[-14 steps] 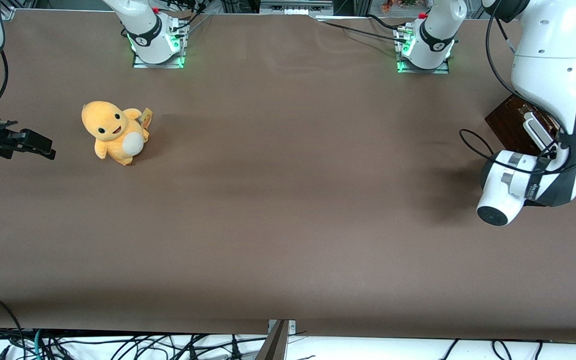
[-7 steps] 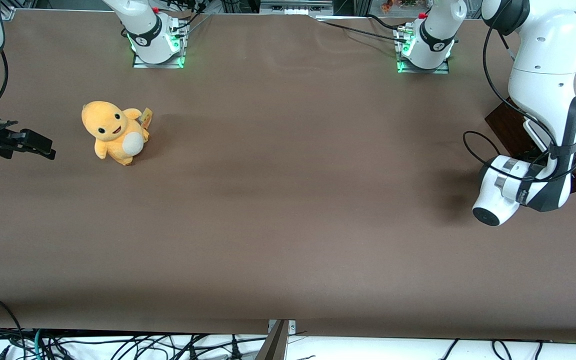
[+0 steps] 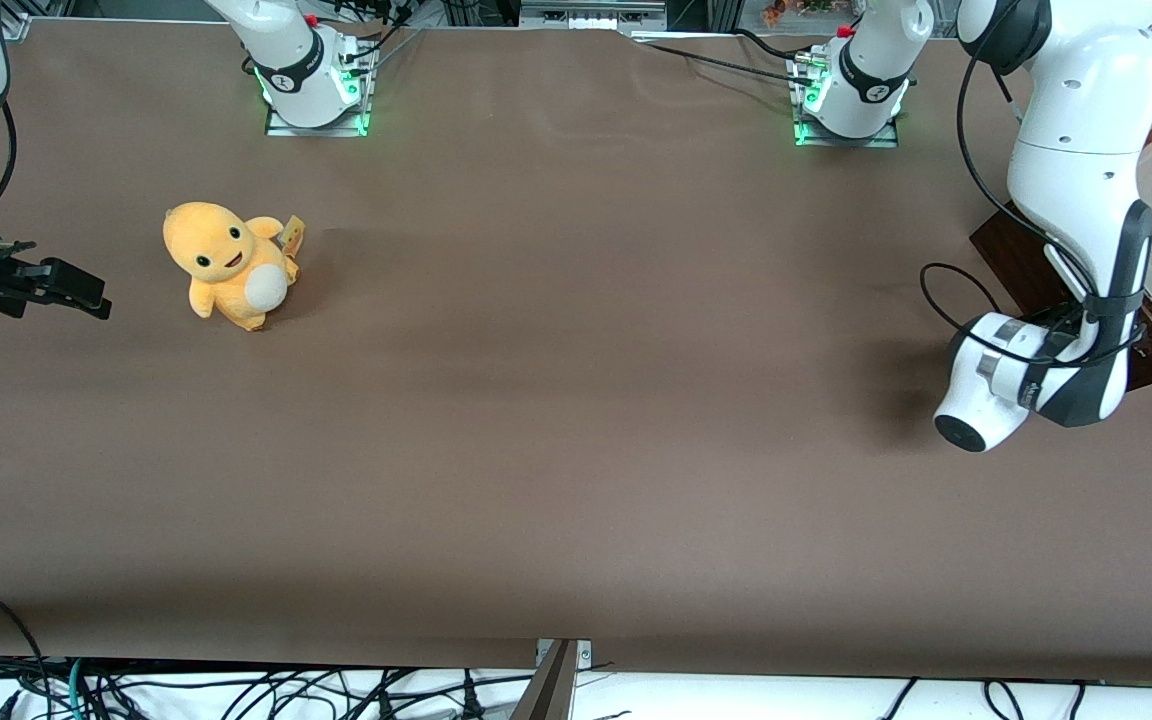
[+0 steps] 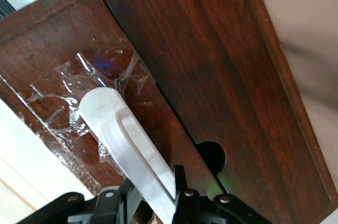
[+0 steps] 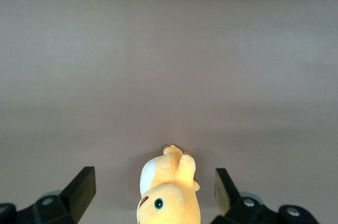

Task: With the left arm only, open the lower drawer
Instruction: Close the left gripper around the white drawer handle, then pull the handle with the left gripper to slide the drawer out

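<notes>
Your gripper [image 4: 153,203] sits at the lower drawer [image 4: 158,71] front, jaws pinching the white bar handle [image 4: 124,139] between them. You see dark wood just past the fingertips [image 4: 179,189].

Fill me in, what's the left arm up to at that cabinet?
The left arm is working on the lower drawer at its end of the table. Its gripper sits at the drawer's white handle, with a black finger on each side of the bar. The dark wooden drawer front is right before the wrist camera. A yellow plush toy sits untouched toward the parked arm's end of the table.
</notes>
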